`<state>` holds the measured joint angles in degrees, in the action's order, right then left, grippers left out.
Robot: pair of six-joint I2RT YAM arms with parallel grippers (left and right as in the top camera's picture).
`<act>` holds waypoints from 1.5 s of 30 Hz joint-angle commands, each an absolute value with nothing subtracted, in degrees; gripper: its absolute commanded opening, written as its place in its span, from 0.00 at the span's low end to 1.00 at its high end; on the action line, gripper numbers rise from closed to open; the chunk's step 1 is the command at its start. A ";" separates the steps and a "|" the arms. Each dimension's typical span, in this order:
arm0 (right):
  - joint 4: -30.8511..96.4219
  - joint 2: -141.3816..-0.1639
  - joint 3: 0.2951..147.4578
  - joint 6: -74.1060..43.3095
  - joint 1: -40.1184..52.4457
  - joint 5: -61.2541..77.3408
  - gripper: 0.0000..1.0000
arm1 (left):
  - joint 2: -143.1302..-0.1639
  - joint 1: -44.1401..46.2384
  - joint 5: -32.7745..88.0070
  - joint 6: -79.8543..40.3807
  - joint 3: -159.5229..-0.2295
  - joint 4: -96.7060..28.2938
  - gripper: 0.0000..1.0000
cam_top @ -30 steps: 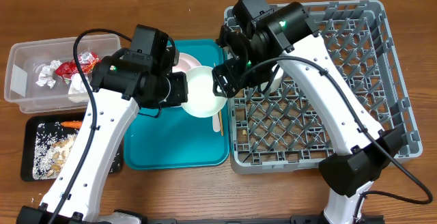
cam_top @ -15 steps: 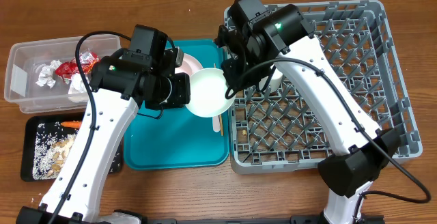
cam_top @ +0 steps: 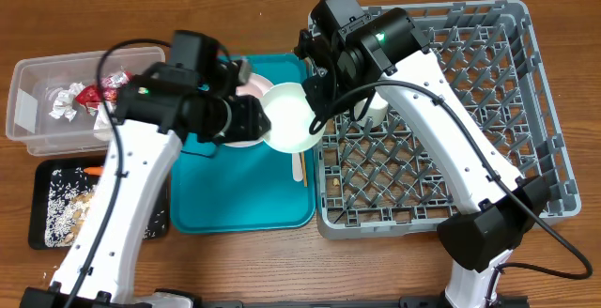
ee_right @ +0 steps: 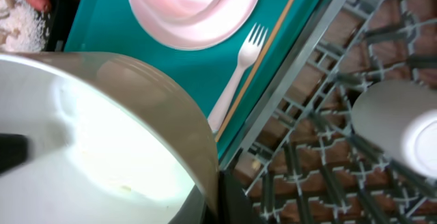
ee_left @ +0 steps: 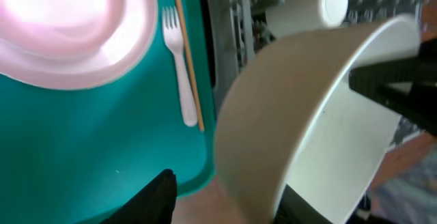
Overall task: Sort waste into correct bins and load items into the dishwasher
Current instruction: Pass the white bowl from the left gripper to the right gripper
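Right gripper (cam_top: 315, 111): had closed on the bowl (cam_top: 289, 117) rim.
Left gripper (cam_top: 252, 120): had just let go, jaws part-open beside the bowl wall.
Meaning: handover looked done; the rack (cam_top: 488, 92) likely came next.

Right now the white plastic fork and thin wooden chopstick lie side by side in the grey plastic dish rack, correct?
No: the white plastic fork and thin wooden chopstick lie side by side on the teal rectangular tray, as the left wrist view shows.
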<state>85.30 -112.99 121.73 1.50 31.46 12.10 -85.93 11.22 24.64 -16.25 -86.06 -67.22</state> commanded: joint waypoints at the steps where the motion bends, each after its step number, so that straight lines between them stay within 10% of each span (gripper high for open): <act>1: 82.89 -111.94 122.15 1.72 30.37 7.70 0.04 | -85.89 6.00 25.21 -14.79 -90.83 -67.07 0.45; 7: 75.83 -111.98 122.15 1.63 28.56 6.44 0.07 | -85.95 1.13 24.82 -12.95 -91.20 -67.59 0.63; 12: 67.88 -111.98 122.15 -9.02 26.92 -12.32 0.04 | -85.95 0.67 19.84 -12.21 -91.20 -68.84 1.00; 27: 62.83 -117.62 122.13 -33.26 27.38 -64.64 0.04 | -85.95 0.69 18.87 -12.21 -91.18 -69.14 1.00; 45: 56.82 -137.29 122.08 -17.43 30.06 -89.97 0.04 | -85.95 0.69 18.87 -12.21 -91.18 -69.14 1.00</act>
